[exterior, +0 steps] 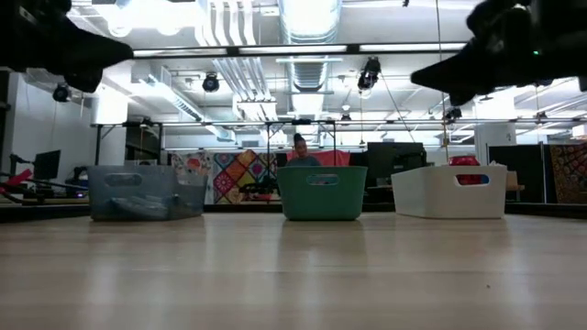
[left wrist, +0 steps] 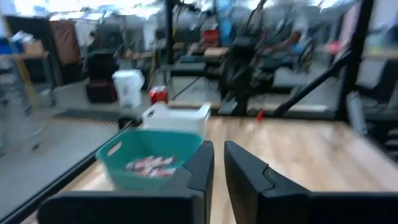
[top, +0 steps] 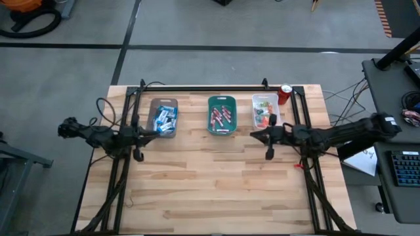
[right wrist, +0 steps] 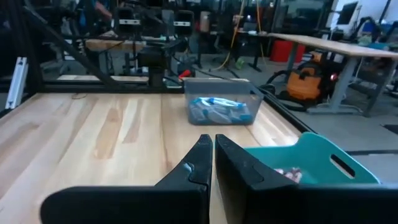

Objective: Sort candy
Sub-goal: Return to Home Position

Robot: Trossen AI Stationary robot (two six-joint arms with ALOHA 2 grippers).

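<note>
Altogether three trays stood in a row on the table (top: 216, 190): one brown tray (exterior: 147, 192), one teal tray (exterior: 321, 192) and one white tray (exterior: 449, 191). One red can (top: 285, 94) stood by the white tray. All the candy lay inside the trays. The blue-and-white bars (top: 164, 119) were in the brown one, the red sticks (top: 222, 115) in the teal one, and the small mixed pieces (top: 265, 115) in the white one. Each heap was too small and crowded to count.

Two pincers hung above the table, their tips turned toward each other across the middle. The left pincer (left wrist: 219, 149) had its fingers drawn nearly together, with only a slim gap between them. It held nothing and touched nothing. The right pincer (right wrist: 212, 142) had its fingers all but meeting. It too was empty and clear of the wood.

The brown tray sat just beside the left pincer's tips, on the side toward the table's far edge. The white tray sat likewise just beside the right pincer's tips, and the can stood past it, farther from that pincer. The teal tray lay between the two pincers, set back toward the far edge and well ahead of both. No candy lay near either pincer outside the trays.
</note>
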